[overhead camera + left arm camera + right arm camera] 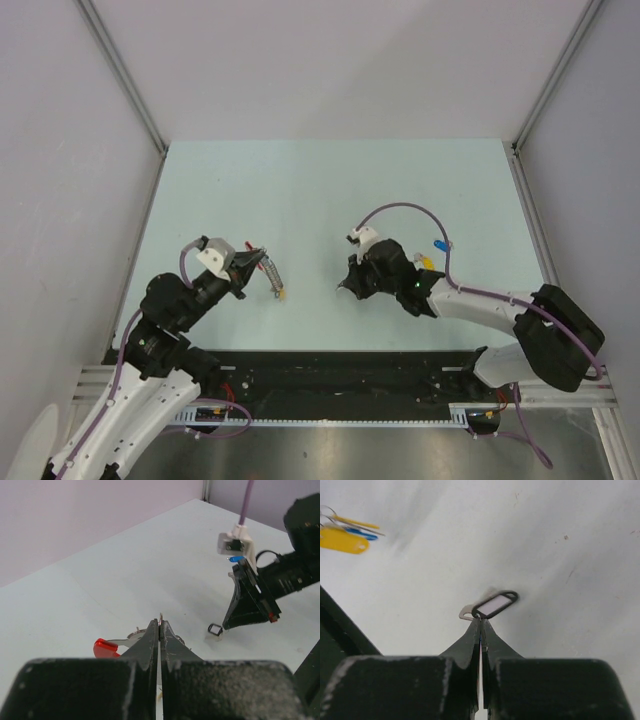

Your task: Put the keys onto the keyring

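Right pincer (480, 621): pressed together, pinching black-tagged key (495, 604).
Left pincer (160, 625): clamping keyring (106, 648).
Relation: keyring lies left of key, well apart; tag's long axis points away.

The left arm (165, 315) comes up from its base at the near left and folds forward, its wrist turned so the left gripper (256, 260) points to the right. Its jaws are pressed together, pinching the thin metal of the keyring (107, 647) at their tips. The right arm (480, 305) stretches leftward from its base at the near right, forearm nearly level. The right gripper (346, 288) tilts down and to the left, with its jaws closed flat against each other.
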You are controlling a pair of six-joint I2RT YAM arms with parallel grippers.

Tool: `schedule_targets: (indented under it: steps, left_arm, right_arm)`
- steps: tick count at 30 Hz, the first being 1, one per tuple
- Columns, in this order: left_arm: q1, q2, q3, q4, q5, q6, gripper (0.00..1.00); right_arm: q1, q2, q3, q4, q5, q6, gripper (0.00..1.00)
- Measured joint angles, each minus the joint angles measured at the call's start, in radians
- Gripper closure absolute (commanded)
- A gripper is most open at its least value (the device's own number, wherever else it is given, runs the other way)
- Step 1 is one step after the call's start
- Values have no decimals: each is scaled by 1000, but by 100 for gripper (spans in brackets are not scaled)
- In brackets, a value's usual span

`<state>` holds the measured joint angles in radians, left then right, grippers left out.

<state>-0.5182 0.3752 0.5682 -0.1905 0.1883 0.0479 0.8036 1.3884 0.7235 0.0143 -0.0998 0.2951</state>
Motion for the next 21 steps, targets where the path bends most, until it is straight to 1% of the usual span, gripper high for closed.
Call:
schedule_targets:
  steps: [3, 6, 9, 10, 11, 13, 14, 18, 21]
  left_arm:
    - [0, -8, 0, 0, -3, -4, 100]
    - [0, -14, 0, 0, -9, -5, 100]
    - [0, -15, 0, 0, -13, -5, 100]
    - [0, -15, 0, 0, -13, -5, 99]
    - [0, -14, -1, 0, -13, -5, 99]
    - [0, -14, -5, 0, -13, -6, 99]
    - [0, -14, -6, 0, -13, -6, 99]
    - [1, -14, -10, 0, -13, -6, 100]
    - [1, -14, -11, 0, -13, -6, 100]
  right_arm:
    - [77, -24, -138, 191, 110, -45, 100]
    - [149, -11, -241, 337, 205, -93, 100]
    - [198, 11, -307, 448, 262, -116, 100]
    - [210, 14, -326, 473, 278, -117, 98]
    - [221, 14, -340, 489, 290, -116, 91]
    - [244, 12, -365, 506, 320, -106, 82]
    - [256, 9, -372, 503, 328, -97, 74]
    - [288, -61, -381, 433, 338, -61, 62]
    - [290, -175, -378, 339, 327, -26, 59]
